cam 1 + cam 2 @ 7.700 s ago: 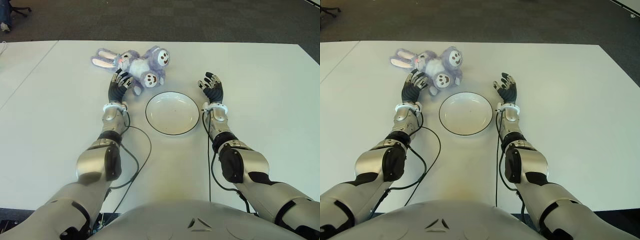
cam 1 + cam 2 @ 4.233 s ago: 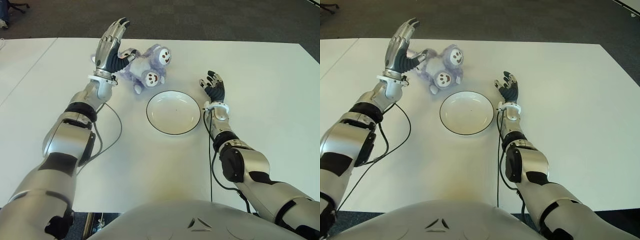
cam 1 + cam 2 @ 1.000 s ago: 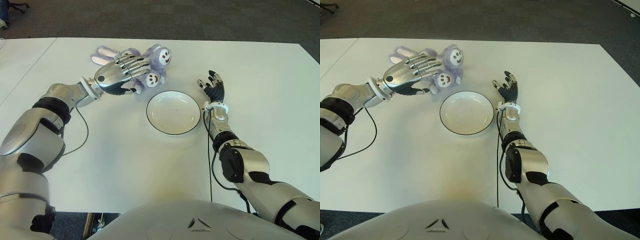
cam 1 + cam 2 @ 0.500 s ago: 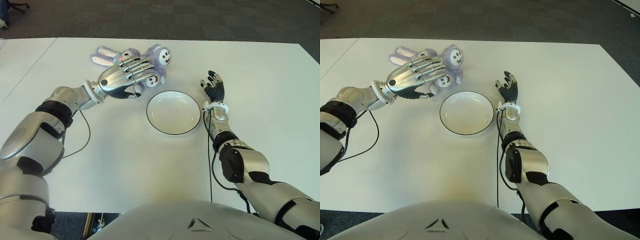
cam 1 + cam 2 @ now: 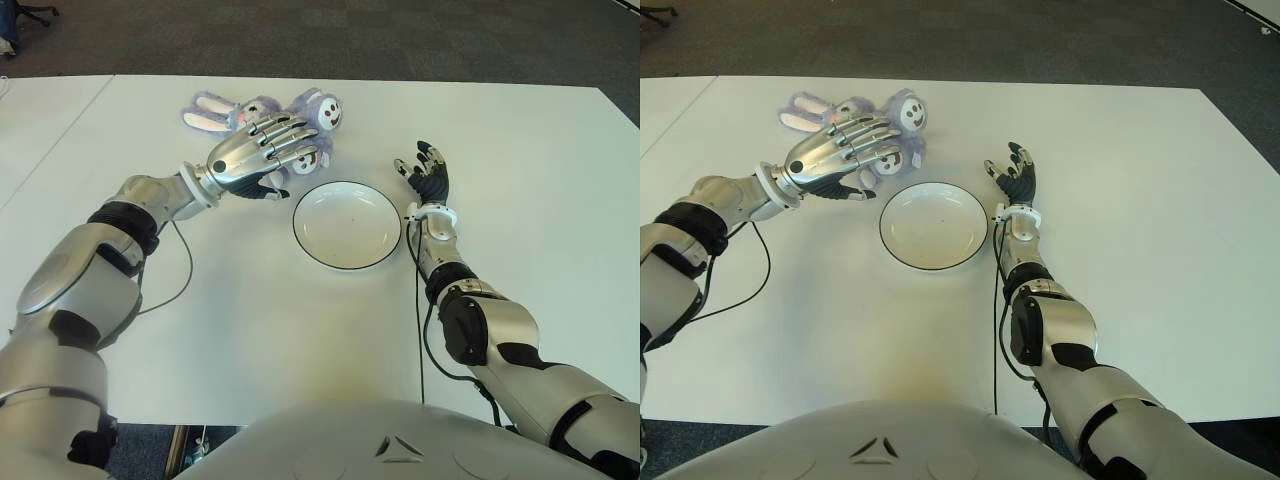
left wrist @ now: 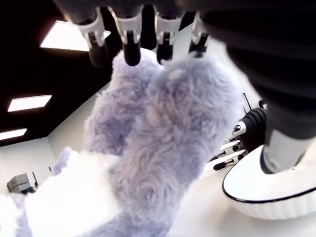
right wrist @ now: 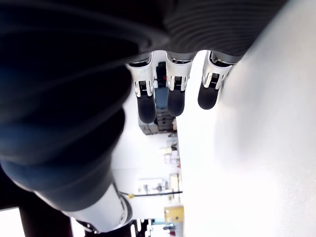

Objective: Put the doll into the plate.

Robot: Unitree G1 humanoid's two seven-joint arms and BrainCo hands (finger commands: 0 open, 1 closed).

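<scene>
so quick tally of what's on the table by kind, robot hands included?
Plush doll: 1, purple, under the left hand's spread fingers
Plate: 1, white with a dark rim, empty
Robot hands: 2, left hand over the doll, right hand open, to the right of the plate
Total: 4

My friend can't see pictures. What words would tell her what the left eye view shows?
A robot's left hand, fingers spread, reaches over a fluffy purple bunny doll lying on a white table. An empty white plate sits just near of the doll, and the open right hand shows to the plate's right.
</scene>
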